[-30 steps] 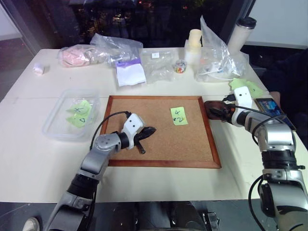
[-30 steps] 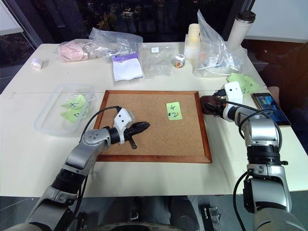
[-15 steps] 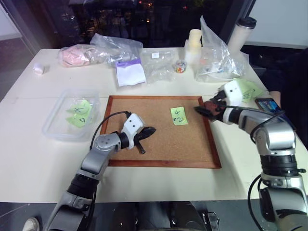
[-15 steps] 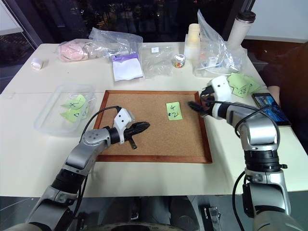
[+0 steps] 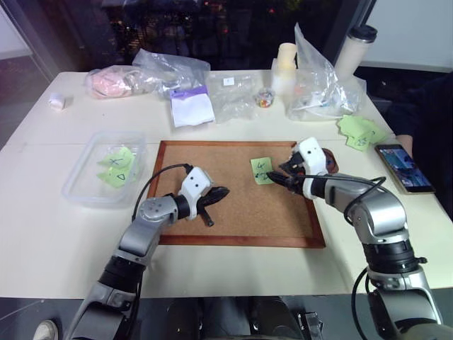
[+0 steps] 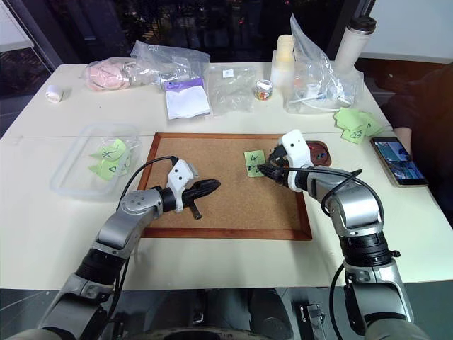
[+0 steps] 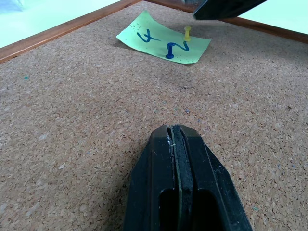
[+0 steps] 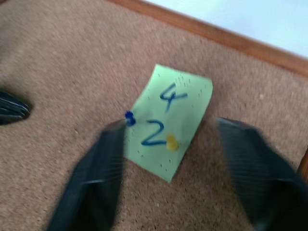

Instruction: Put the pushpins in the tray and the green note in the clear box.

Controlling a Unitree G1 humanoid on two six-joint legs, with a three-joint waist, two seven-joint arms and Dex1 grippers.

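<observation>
The green note (image 5: 261,170) marked 4 and 2 lies on the cork board, held by a blue pushpin (image 8: 129,116) and a yellow pushpin (image 8: 171,142). My right gripper (image 8: 172,124) is open just above the note, one finger on each side of its lower half, the blue pin by one fingertip. The dark reddish tray (image 6: 320,150) sits right of the board, partly behind that hand. My left gripper (image 7: 175,132) is shut on nothing and rests on the cork, left of the note. The clear box (image 5: 88,185) stands left of the board with green notes inside.
The wood-framed cork board (image 5: 233,219) takes up the table's middle. A black smartphone (image 5: 400,177) and a heap of green notes (image 5: 361,131) lie at the right. Crinkled plastic bags (image 5: 177,71), a small jar (image 5: 265,98) and a tall cup (image 5: 352,49) line the back.
My right gripper has swung left from over the tray onto the cork board and now straddles the green note. The left arm has stayed still.
</observation>
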